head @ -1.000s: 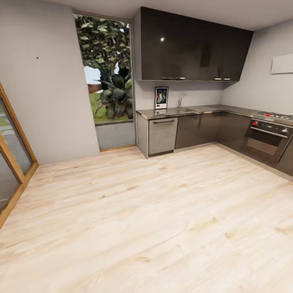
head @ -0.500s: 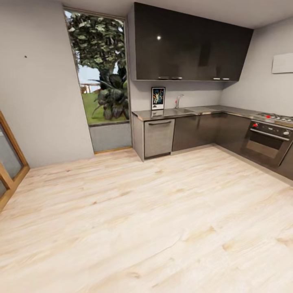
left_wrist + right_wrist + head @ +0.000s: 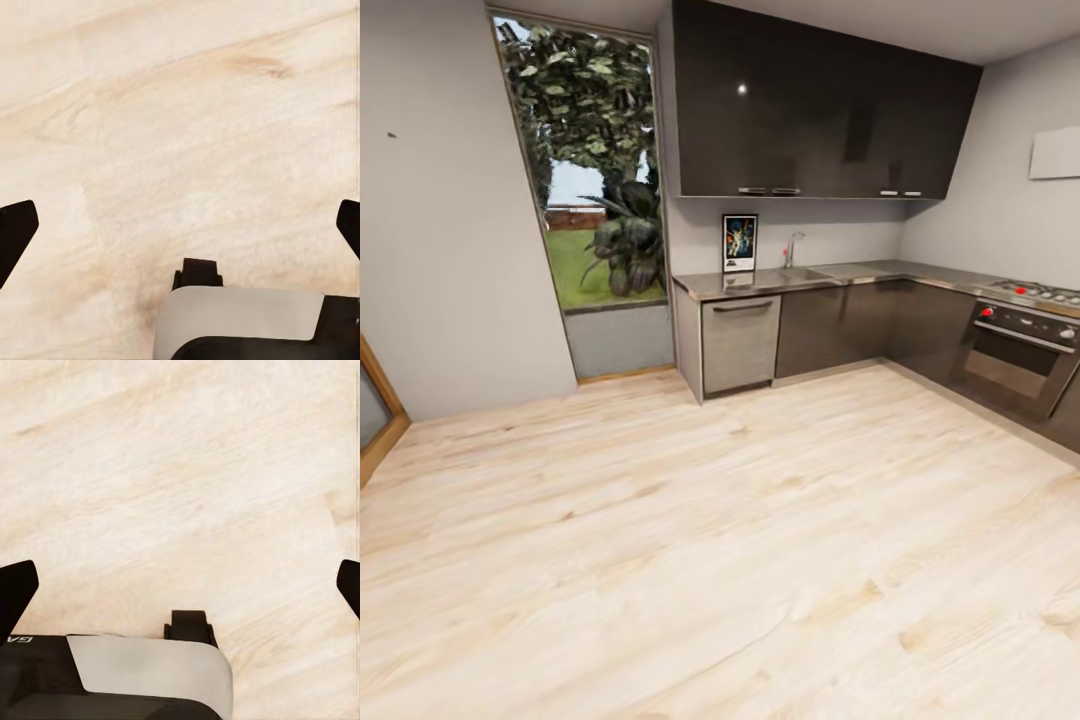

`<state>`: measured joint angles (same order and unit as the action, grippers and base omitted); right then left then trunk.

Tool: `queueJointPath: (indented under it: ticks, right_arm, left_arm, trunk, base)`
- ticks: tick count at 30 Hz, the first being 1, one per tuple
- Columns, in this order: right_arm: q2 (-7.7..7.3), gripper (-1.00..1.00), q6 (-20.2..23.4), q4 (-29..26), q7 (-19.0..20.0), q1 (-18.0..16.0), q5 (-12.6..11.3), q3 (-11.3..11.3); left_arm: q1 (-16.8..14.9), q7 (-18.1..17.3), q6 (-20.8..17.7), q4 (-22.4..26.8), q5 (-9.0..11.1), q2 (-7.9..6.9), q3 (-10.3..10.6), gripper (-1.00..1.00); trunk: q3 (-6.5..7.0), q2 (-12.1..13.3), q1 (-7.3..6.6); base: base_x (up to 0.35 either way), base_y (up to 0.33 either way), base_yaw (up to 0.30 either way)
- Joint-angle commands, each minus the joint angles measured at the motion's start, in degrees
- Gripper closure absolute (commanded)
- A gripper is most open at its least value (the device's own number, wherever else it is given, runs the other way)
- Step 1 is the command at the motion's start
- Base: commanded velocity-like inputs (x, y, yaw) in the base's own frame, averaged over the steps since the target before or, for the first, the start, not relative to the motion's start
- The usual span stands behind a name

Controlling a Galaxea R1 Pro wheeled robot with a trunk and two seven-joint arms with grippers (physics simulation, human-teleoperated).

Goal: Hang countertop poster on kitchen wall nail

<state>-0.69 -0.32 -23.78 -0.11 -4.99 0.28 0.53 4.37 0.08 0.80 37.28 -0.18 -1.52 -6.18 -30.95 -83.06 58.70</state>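
Kitchen countertop (image 3: 830,277) w/ poster (image 3: 739,243) upright, text unreadable; grippers spread.

Almost no writing could be read. The poster (image 3: 739,243) stood upright on the surface (image 3: 760,283) against the wall, but its lettering was too small to make out in the head view. In the right wrist view, pale characters sat at the picture's edge on the dark housing of the right gripper (image 3: 180,589); only "GA" showed, the rest cut off.
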Motion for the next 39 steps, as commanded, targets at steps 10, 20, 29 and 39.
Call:
queueJointPath:
  ticks: [10, 20, 29, 39]
  right_arm:
    - [-0.01, -1.00, -0.03, 0.00, 0.01, -0.03, -0.02, 0.08]
    - [-0.01, -1.00, -0.03, -0.03, 0.02, -0.02, 0.23, 0.18]
    - [-0.01, -1.00, -0.03, -0.04, 0.02, -0.02, 0.20, 0.17]
    - [-0.01, -1.00, -0.03, -0.04, 0.02, -0.02, 0.20, 0.17]
  left_arm:
    - [0.02, 0.01, 0.08, 0.08, -0.04, 0.03, -0.06, -1.00]
    - [0.02, 0.01, 0.08, 0.08, -0.07, 0.03, -0.06, -1.00]
    - [0.02, 0.01, 0.08, 0.08, -0.07, 0.01, -0.06, -1.00]
    - [0.02, 0.01, 0.08, 0.08, -0.06, 0.01, -0.06, -1.00]
  trunk:
    - [-0.04, -0.02, 0.03]
    - [-0.04, -0.02, 0.03]
    - [-0.04, -0.02, 0.03]
    - [-0.04, -0.02, 0.03]
  base:
    - [0.276, -0.224, 0.000]
    - [0.276, -0.224, 0.000]
    - [0.276, -0.224, 0.000]
    - [0.276, -0.224, 0.000]
